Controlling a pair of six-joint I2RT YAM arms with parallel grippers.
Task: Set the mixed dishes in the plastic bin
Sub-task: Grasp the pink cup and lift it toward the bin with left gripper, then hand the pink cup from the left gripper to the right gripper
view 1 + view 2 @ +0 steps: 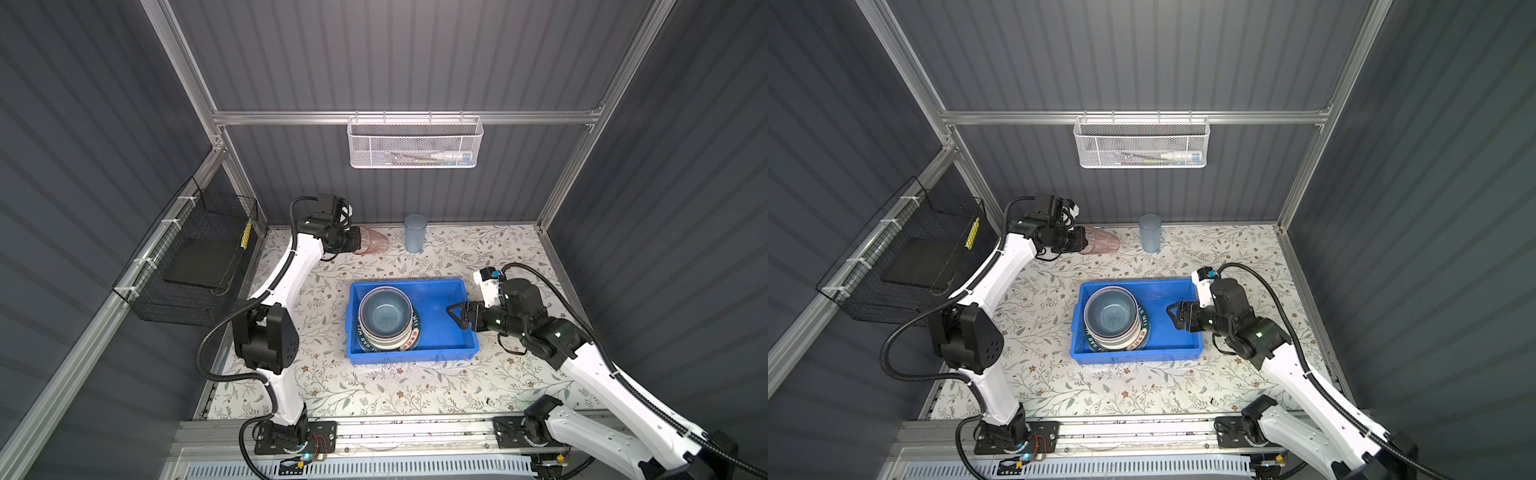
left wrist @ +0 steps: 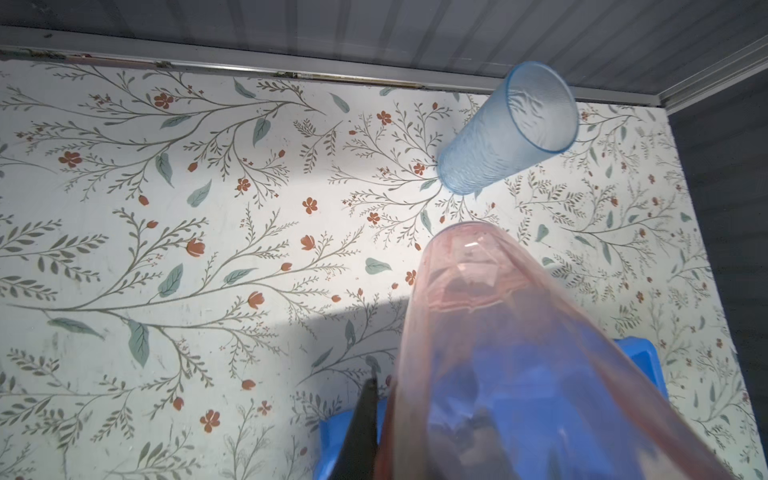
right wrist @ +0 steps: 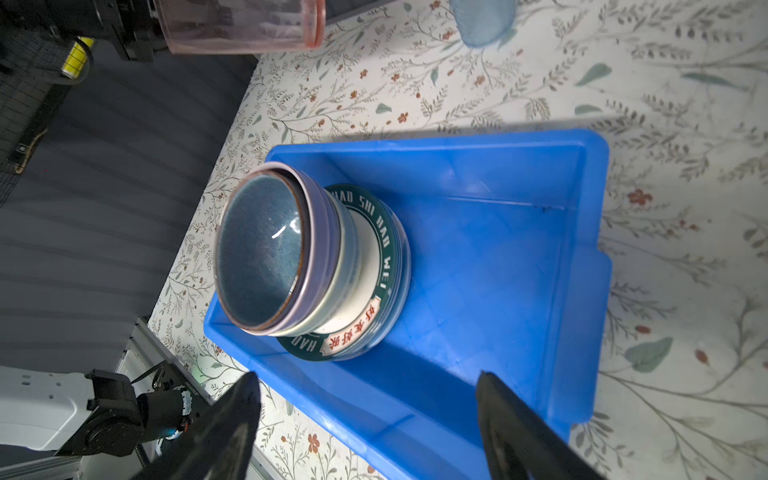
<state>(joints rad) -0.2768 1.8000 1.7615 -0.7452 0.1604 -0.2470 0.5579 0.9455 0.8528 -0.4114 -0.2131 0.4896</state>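
Note:
The plastic bin (image 1: 440, 332) (image 1: 1173, 334) (image 3: 498, 257) sits mid-table. Its left half holds a stack of mixed dishes: a dark-blue bowl (image 1: 385, 312) (image 1: 1111, 313) (image 3: 262, 253) on top, nested in lilac and pale bowls, over a green lettered plate (image 3: 384, 249). My left gripper (image 1: 356, 242) (image 1: 1083, 242) (image 2: 384, 399) is shut on the mouth rim of the pink tumbler (image 1: 374, 242) (image 1: 1102, 244) (image 2: 519, 353), holding it sideways at the back left. The blue tumbler (image 1: 414, 233) (image 1: 1150, 232) (image 2: 507, 133) stands upright beside it. My right gripper (image 1: 455, 312) (image 1: 1173, 312) (image 3: 368, 378) hangs open and empty over the bin's right half.
A white mesh basket (image 1: 414, 143) hangs on the back wall. A black wire basket (image 1: 195, 266) is fixed to the left wall. The floral tabletop (image 1: 374, 386) stretches in front of the bin.

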